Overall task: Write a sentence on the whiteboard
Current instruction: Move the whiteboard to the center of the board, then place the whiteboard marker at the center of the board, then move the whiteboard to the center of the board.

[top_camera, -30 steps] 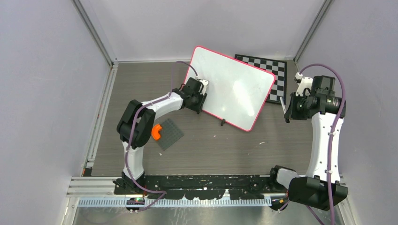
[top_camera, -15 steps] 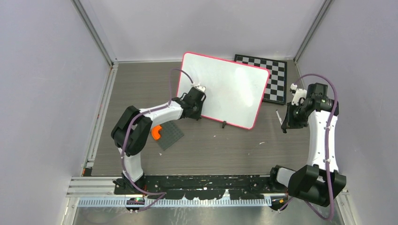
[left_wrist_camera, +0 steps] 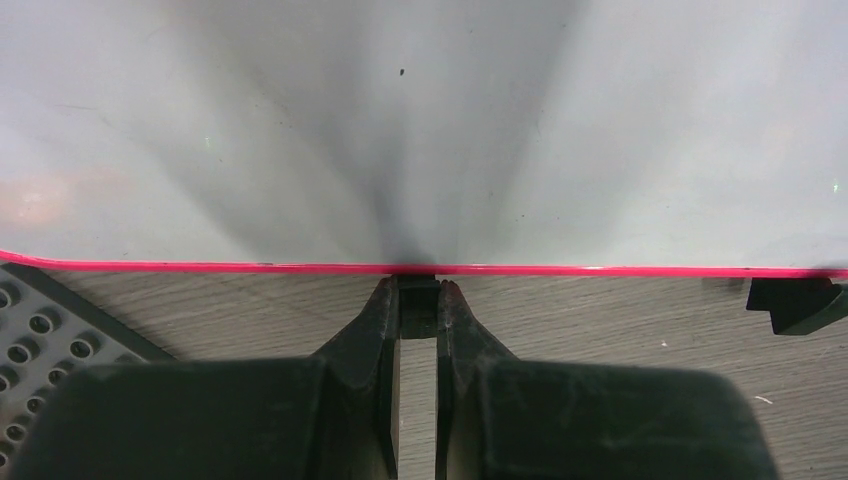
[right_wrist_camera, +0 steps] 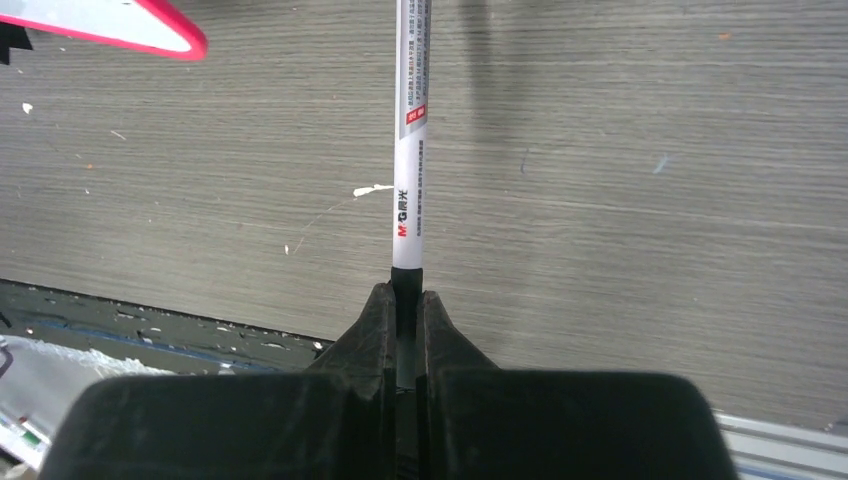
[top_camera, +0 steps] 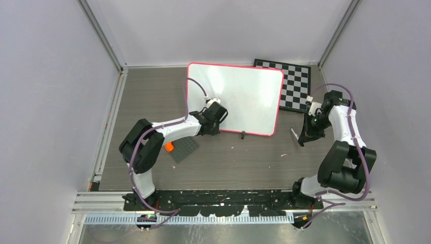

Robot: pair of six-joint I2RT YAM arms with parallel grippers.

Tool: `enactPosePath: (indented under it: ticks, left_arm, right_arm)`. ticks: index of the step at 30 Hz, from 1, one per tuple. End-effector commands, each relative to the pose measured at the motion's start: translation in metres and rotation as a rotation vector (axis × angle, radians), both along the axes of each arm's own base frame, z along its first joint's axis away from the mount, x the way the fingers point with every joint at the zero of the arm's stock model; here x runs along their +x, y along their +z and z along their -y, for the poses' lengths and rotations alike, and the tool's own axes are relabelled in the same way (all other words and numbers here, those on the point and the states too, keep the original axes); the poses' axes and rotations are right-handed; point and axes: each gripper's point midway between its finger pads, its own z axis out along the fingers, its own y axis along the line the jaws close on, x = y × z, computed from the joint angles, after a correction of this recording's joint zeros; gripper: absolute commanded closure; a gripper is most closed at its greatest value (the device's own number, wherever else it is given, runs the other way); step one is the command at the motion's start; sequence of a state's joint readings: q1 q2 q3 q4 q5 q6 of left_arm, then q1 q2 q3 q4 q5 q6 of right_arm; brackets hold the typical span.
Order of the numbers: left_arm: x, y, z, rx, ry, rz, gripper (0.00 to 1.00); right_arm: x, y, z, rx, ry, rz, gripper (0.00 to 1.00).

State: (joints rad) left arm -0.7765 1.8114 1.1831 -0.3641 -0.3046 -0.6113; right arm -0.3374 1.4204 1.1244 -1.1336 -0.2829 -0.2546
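Observation:
The whiteboard [top_camera: 239, 96] lies flat at the back middle of the table, white with a red-pink rim, and its surface is blank; no sentence shows on it. My left gripper [top_camera: 217, 124] is shut on the board's left black foot [left_wrist_camera: 418, 300] at the near rim [left_wrist_camera: 200, 267]. The other foot [top_camera: 243, 134] shows too. My right gripper [top_camera: 305, 137] is shut on the dark end of a white marker [right_wrist_camera: 409, 150], right of the board's near right corner [right_wrist_camera: 150, 25], well above the table.
A black-and-white chessboard [top_camera: 297, 86] lies behind the whiteboard's right edge. A dark grey studded plate [top_camera: 184, 146] with an orange piece [top_camera: 169, 147] lies under the left forearm. The black base rail [top_camera: 223, 195] runs along the near edge.
The whiteboard has swung from tilted to square with the table and shifted left, held by my left gripper. My right arm has come down and nearer with the marker.

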Motion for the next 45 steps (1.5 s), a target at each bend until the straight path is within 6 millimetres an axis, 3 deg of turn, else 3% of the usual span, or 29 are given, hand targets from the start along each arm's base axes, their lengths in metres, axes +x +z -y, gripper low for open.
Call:
enactPosePath:
  ticks: [1, 9, 12, 16, 19, 25, 31, 37, 42, 45]
  left_arm:
    - [0.008, 0.006, 0.003, -0.010, 0.059, 0.022, 1.00]
    - [0.013, 0.001, 0.009, -0.033, 0.093, 0.019, 1.00]
    - [0.015, 0.000, 0.013, -0.043, 0.097, 0.013, 1.00]
    - [0.015, -0.002, 0.019, -0.056, 0.092, -0.001, 1.00]
    - [0.014, -0.001, 0.024, -0.079, 0.090, -0.005, 1.00]
    - [0.009, 0.003, 0.040, -0.115, 0.101, -0.012, 0.93]
    - [0.003, -0.002, 0.069, -0.149, 0.096, -0.086, 0.78]
    - [-0.007, 0.012, 0.101, -0.234, 0.014, -0.087, 0.72]
    - [-0.019, 0.031, 0.095, -0.247, -0.076, -0.069, 0.40]
    - [-0.032, 0.036, 0.079, -0.202, -0.126, -0.071, 0.37]
  right_arm:
    - [0.021, -0.016, -0.002, 0.033, -0.002, 0.033, 1.00]
    - [0.034, -0.046, 0.002, -0.004, 0.015, -0.009, 0.98]
    - [0.030, -0.057, 0.004, -0.014, 0.037, -0.055, 0.86]
    - [0.027, -0.062, 0.004, -0.012, 0.048, -0.083, 0.57]
    - [0.030, -0.052, 0.007, -0.030, 0.045, -0.050, 0.41]
    - [0.041, 0.002, -0.007, -0.012, 0.005, 0.183, 0.29]
    - [0.044, 0.032, -0.045, 0.022, 0.042, 0.314, 0.31]
    - [0.067, 0.031, -0.078, -0.008, 0.086, 0.384, 0.36]
    - [0.084, 0.022, -0.104, -0.010, 0.119, 0.407, 0.37]
    - [0.092, 0.013, -0.120, -0.022, 0.149, 0.423, 0.38]
